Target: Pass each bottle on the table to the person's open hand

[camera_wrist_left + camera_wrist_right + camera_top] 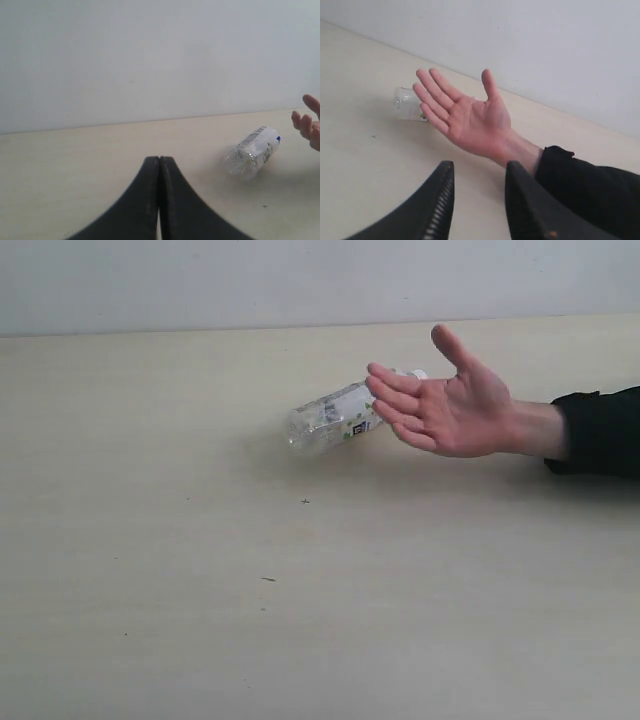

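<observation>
Person's open hand point(455, 410): palm up, fingers spread, grasping nothing, black sleeve point(600, 430) at the wrist. Partly hidden behind its fingers, one clear bottle point(333, 417) lies on its side on the pale table point(200, 590); white label, small green marks.

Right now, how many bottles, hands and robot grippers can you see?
bottle: 1
person's open hand: 1
grippers: 2, the left gripper and the right gripper
Total: 4
</observation>
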`<state>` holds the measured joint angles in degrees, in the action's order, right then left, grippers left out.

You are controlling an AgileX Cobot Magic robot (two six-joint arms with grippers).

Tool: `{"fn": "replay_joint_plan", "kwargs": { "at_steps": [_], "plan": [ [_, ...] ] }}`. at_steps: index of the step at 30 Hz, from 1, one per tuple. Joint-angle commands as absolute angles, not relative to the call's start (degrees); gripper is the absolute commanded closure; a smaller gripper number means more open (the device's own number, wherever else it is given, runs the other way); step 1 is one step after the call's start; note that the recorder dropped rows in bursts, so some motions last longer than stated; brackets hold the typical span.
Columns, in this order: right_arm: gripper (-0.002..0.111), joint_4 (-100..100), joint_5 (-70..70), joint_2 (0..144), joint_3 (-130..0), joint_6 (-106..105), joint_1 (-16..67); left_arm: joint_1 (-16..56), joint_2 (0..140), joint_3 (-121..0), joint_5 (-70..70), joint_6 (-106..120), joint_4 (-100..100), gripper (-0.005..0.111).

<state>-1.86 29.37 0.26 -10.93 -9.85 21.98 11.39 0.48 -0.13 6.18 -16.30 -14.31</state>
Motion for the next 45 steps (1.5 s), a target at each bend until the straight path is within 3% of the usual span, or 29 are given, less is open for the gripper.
{"fn": "replay_joint_plan", "kwargs": {
  "at_steps": [1, 9, 12, 15, 18, 24, 28, 31, 34, 40, 45],
  "plan": [
    [0.073, -4.8, 22.4, 0.0, -10.9, -10.0, 24.0, 11.3, 0.4, 0.0, 6.3, -16.7, -14.3, 0.107],
    [0.073, -4.7, 18.7, 0.0, -11.3, -10.1, 24.0, 11.3, 0.4, 0.0, 6.3, -16.7, -14.3, 0.107],
    [0.077, -6.3, 4.5, 0.0, -11.3, -10.7, 24.0, 11.3, 0.4, 0.0, 6.3, -16.7, -14.3, 0.107],
    [0.091, -6.1, -10.5, 0.0, -11.3, -8.2, 24.0, 11.3, 0.4, 0.0, 6.3, -16.7, -14.3, 0.107],
    [0.108, -2.8, -13.9, 2.6, -12.0, -12.6, 24.0, 11.3, 0.4, 0.0, 6.3, -16.7, -14.3, 0.107],
    [0.108, 43.5, -14.8, 24.4, -23.6, -53.3, 24.0, 11.3, 0.4, 0.0, 6.4, -16.7, -14.3, 0.107],
    [0.108, 80.2, -24.8, 44.6, -38.7, -96.4, 24.0, 11.3, 0.4, 0.0, 6.4, -16.7, -14.3, 0.107],
    [0.108, 96.0, -35.0, 58.7, -51.5, -121.3, 24.0, 11.3, 0.4, 0.0, 6.4, -16.7, -14.3, 0.107],
    [0.108, 94.7, -42.5, 70.6, -61.1, -121.3, 22.9, 11.3, 0.4, 0.0, 6.4, -16.7, -14.3, 0.107],
    [0.108, 88.4, -43.4, 86.4, -73.1, -121.3, 19.8, 11.3, 0.4, 0.0, 6.4, -16.7, -14.3, 0.107],
    [0.108, 76.2, -58.1, 95.2, -77.6, -121.3, 17.3, 11.3, 0.4, 0.0, 6.4, -16.7, -14.3, 0.107]
  ]
}}
